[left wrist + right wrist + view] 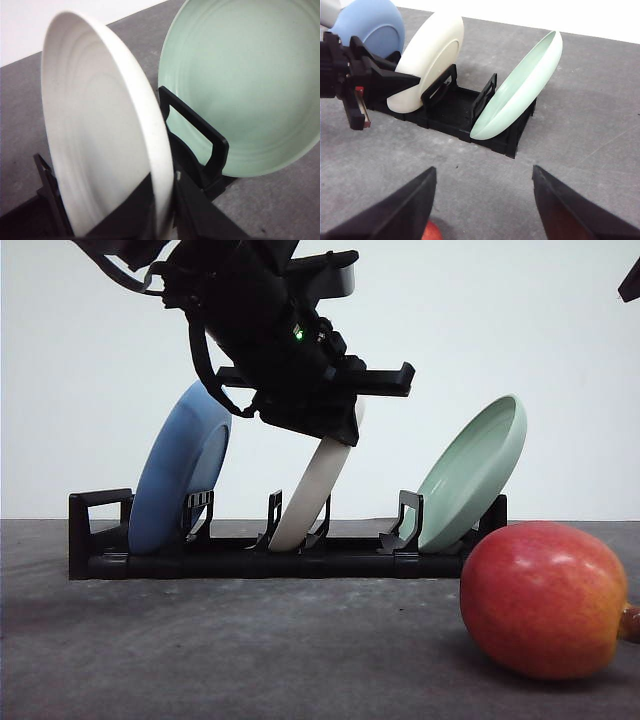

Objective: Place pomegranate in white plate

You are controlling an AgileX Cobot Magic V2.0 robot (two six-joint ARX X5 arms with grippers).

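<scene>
L gripper (335, 430) clamped on white plate (310, 495) rim in rack (100, 540); lift straight, avoid green plate (470, 475). R gripper (482, 200) jaws wide, empty, above pomegranate (542, 598).

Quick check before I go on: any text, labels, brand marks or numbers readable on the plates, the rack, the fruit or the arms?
None readable.
The white plate, the green plate, the blue plate, the black rack and the pomegranate are plain.
The left arm shows a small green light, no lettering.
</scene>
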